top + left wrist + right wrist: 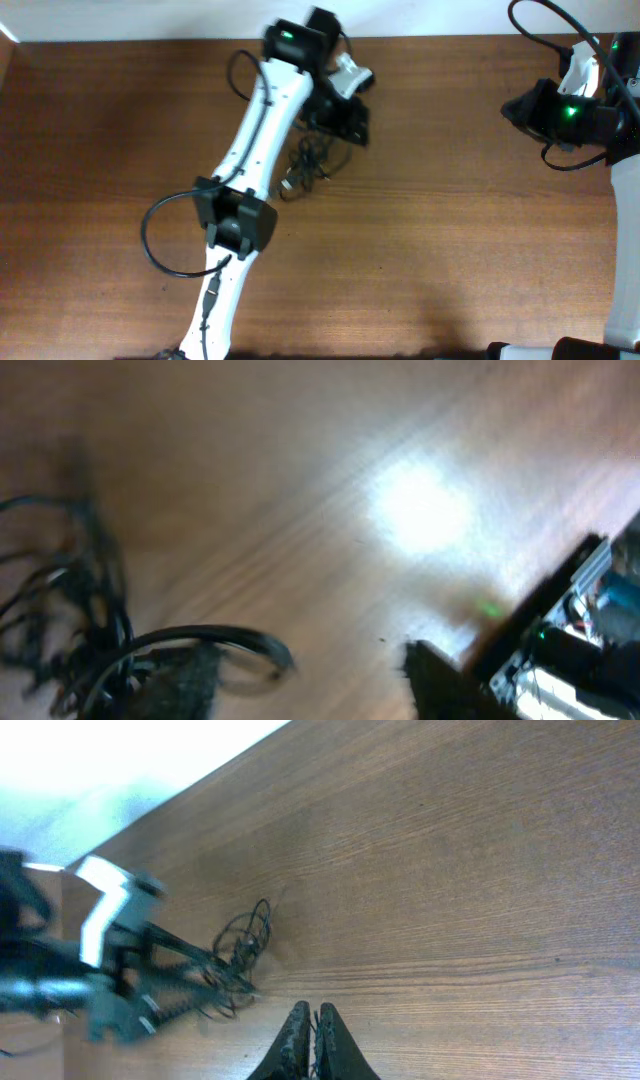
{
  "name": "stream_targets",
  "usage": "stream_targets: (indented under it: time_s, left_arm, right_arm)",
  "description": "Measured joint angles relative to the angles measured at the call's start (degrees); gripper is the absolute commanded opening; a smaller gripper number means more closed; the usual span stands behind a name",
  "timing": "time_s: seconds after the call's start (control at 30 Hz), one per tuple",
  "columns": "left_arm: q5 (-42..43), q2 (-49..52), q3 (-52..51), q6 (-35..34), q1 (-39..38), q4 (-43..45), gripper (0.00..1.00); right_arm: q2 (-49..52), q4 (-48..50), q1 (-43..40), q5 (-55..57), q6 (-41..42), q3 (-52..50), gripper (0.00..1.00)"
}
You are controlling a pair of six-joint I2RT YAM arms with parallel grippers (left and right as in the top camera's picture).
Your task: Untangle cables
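Note:
The cables lie as one tangled bundle of thin black cords on the wooden table, just below the left gripper. The left wrist view is blurred. It shows the tangle at the left and one cord loop by the left finger. The left gripper is open, its fingers wide apart over bare wood. The right gripper is shut with nothing visible in it, far to the right of the tangle. In the overhead view the right gripper sits near the table's right end.
The left arm stretches from the front edge up across the table, with its own thicker black cable looping at the left. The table's far edge meets a white wall. The right arm base stands at the front edge, right of centre.

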Motion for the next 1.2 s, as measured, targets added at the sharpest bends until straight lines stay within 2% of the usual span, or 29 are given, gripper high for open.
stream_targets:
  time_s: [0.07,0.13,0.17,0.2,0.23,0.27,0.3,0.37,0.47,0.53,0.6,0.63,0.67,0.77,0.83,0.9,1.0,1.07,1.17,1.2]
  left_arm:
    - [-0.09,0.15,-4.31,0.33,-4.5,0.11,1.0]
    - [0.0,0.15,-3.8,0.7,-7.41,0.85,0.98]
    - [0.02,0.17,-1.79,0.68,-7.08,0.15,0.9]
    - [0.13,0.13,2.01,0.17,-5.35,-0.24,0.83]
    - [0.2,-0.17,4.37,-1.29,-3.34,-0.28,0.75]
    - [0.13,-1.75,6.03,-3.61,0.87,-0.28,0.73]
    - [-0.04,-2.86,6.45,-5.4,4.2,-0.28,0.73]
    - [-2.01,-3.85,6.69,-8.85,11.23,-0.28,0.76]
    - [-5.57,-4.52,6.69,-10.56,17.7,-0.31,0.76]
    - [-7.06,-7.69,5.38,-10.8,20.96,-0.33,0.71]
    - [-8.04,-12.24,-3.28,-10.99,21.51,0.24,0.7]
    - [-8.72,-15.65,-15.28,-11.02,21.38,0.0,0.68]
    - [-8.87,-16.24,-20.0,-11.02,21.09,2.95,0.66]
    - [-5.97,-20.7,-43.6,-12.46,15.91,23.71,0.57]
    - [-4.33,-21.22,-51.76,-14.45,9.07,35.43,0.64]
    - [-6.32,-21.53,-55.23,-18.78,5.51,41.38,0.64]
    - [-15.76,-21.57,-57.51,-25.81,3.37,44.59,0.49]
    - [-18.88,-21.62,-57.94,-27.58,3.26,45.51,0.37]
    - [-20.13,-21.62,-57.94,-28.72,2.67,45.44,0.34]
    - [-20.31,-21.62,-57.94,-28.72,1.53,45.64,0.19]
  right_arm:
    - [0.0,-0.02,0.0,0.11,-0.31,0.0,0.16]
    - [0.0,-0.24,0.0,0.22,-0.28,0.0,0.2]
    - [0.0,-0.39,0.0,0.2,-0.31,0.0,0.26]
    - [0.0,-0.46,0.0,0.2,-0.31,0.0,0.29]
    - [0.0,-1.07,0.0,0.24,-0.42,0.0,0.36]
    - [0.0,-1.79,0.26,0.24,-0.5,0.0,0.41]
    - [0.13,-2.54,1.27,0.46,-1.2,0.0,0.45]
    - [1.51,-4.07,8.79,3.1,-1.73,0.0,0.51]
    - [5.81,-4.98,20.61,6.49,-1.81,0.0,0.53]
    - [10.38,-4.92,27.04,8.92,-1.29,0.0,0.53]
    - [14.25,-4.7,29.0,9.57,-1.14,0.0,0.57]
    - [16.52,-4.2,28.74,10.4,-0.98,0.0,0.58]
    - [16.68,-3.37,28.02,10.8,-1.09,-0.02,0.58]
    - [16.68,-3.15,21.57,11.52,-0.87,-0.02,0.58]
    - [16.68,-3.58,18.18,11.91,-0.87,-0.02,0.58]
    - [16.68,-3.61,17.77,12.04,-0.9,-0.02,0.59]
    - [16.68,-3.67,17.77,12.04,-0.85,-0.02,0.59]
    - [16.68,-3.85,17.77,12.04,-0.85,-0.02,0.59]
    - [16.68,-3.85,17.77,12.04,-0.85,-0.02,0.59]
    - [16.68,-3.85,17.77,12.04,-0.85,-0.02,0.59]
